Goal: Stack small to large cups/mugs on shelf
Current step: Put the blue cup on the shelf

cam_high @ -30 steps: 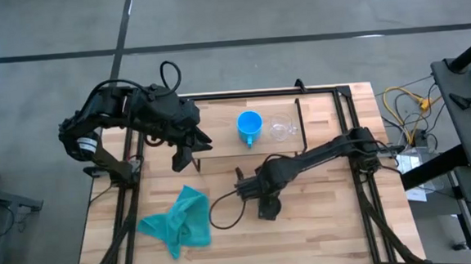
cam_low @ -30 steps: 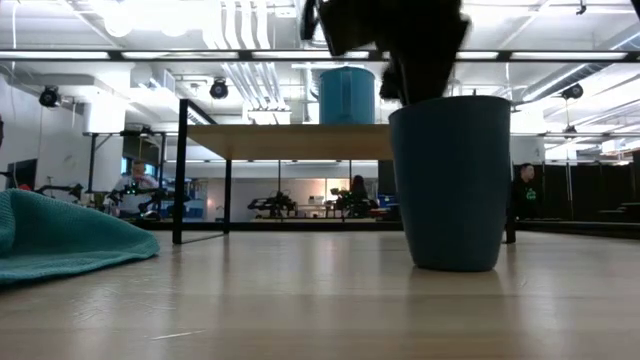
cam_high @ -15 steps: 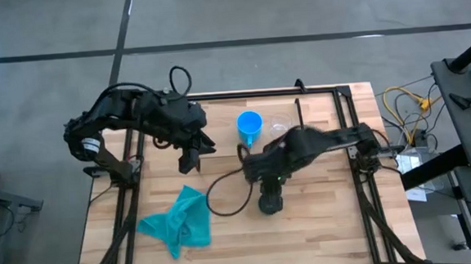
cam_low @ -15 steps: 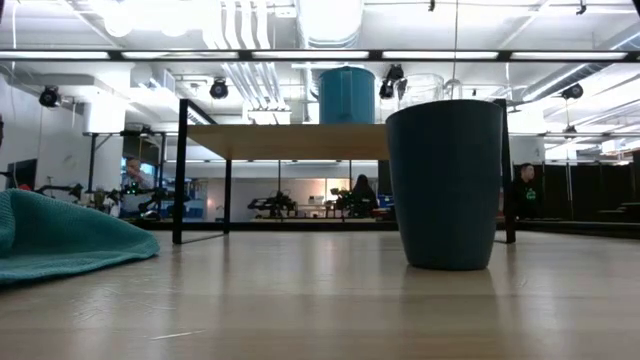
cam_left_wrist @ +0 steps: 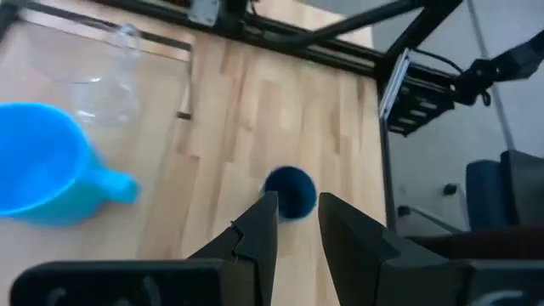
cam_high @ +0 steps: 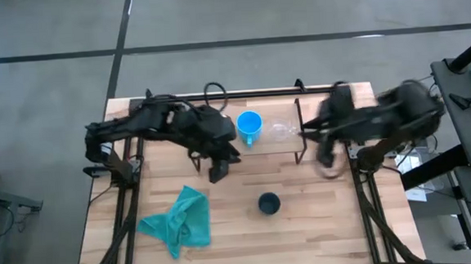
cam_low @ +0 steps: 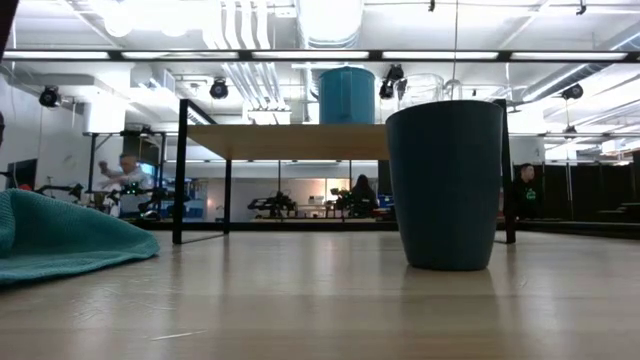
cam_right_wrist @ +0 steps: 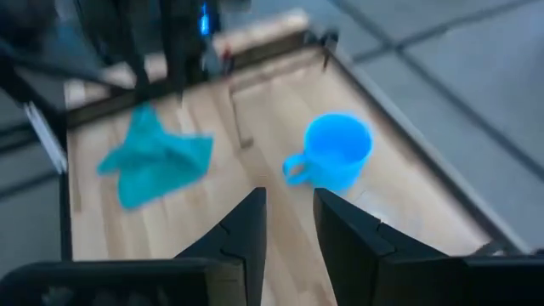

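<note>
The dark teal-black cup (cam_high: 268, 203) stands upright on its base on the table, large in the low view (cam_low: 445, 185). The bright blue mug (cam_high: 250, 124) and the clear glass (cam_high: 281, 129) stand side by side on the shelf's wood plank (cam_low: 290, 141). My left gripper (cam_high: 218, 171) hovers between the shelf and the dark cup, fingers a narrow gap apart and empty. Its wrist view looks past the fingers (cam_left_wrist: 296, 234) at the dark cup (cam_left_wrist: 290, 189). My right gripper (cam_high: 325, 155) is raised near the table's right side, narrowly open (cam_right_wrist: 287, 225) and empty.
A crumpled teal cloth (cam_high: 179, 221) lies on the table at the near left. The shelf's thin black legs (cam_high: 299, 121) stand right of the glass. Bare tabletop lies around the dark cup. People show in the room beyond the table in the low view.
My right gripper has let go of the dark cup, risen, and swung back toward the table's right edge. The cup stays upright on the table. My left gripper has moved toward the table's right and near, toward the dark cup.
</note>
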### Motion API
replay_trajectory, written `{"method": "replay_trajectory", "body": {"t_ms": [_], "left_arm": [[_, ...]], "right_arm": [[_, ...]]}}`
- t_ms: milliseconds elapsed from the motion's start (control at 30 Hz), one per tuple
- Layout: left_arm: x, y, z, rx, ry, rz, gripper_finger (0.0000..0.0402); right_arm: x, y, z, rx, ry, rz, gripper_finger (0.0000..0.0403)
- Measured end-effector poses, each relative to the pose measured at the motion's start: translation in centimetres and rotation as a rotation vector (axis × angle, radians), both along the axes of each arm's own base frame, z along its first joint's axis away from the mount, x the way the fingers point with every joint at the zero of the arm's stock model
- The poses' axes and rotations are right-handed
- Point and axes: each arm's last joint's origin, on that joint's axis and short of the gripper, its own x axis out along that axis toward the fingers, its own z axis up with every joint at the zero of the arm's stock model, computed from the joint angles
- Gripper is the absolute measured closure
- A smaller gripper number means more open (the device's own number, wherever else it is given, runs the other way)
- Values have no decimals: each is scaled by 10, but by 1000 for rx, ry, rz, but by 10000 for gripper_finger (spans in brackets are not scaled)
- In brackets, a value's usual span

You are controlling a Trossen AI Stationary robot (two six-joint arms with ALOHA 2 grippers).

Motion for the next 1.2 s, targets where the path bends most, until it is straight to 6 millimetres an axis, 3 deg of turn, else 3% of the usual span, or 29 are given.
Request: {"method": "replay_trajectory", "body": {"t_ms": [200,300,467,667,933,1200], "left_arm": [[34,-5,-53,-88,111,5,327],[48,-8,-85,-135,148,46,327],[69,-13,-123,-284,54,78,327],[74,-15,-161,-434,59,159,327],[70,-16,-185,-462,137,236,327],[89,-23,-212,-496,216,288,327]], "right_arm": [[-39,-3,3,-13,-129,11,308],[-46,-5,-6,-18,-121,15,307],[-50,-8,-28,-60,-70,-3,311],[-57,-12,-42,-52,-52,-30,312],[-68,-18,-45,-54,-63,-34,317],[-77,-22,-42,-77,-81,-23,320]]}}
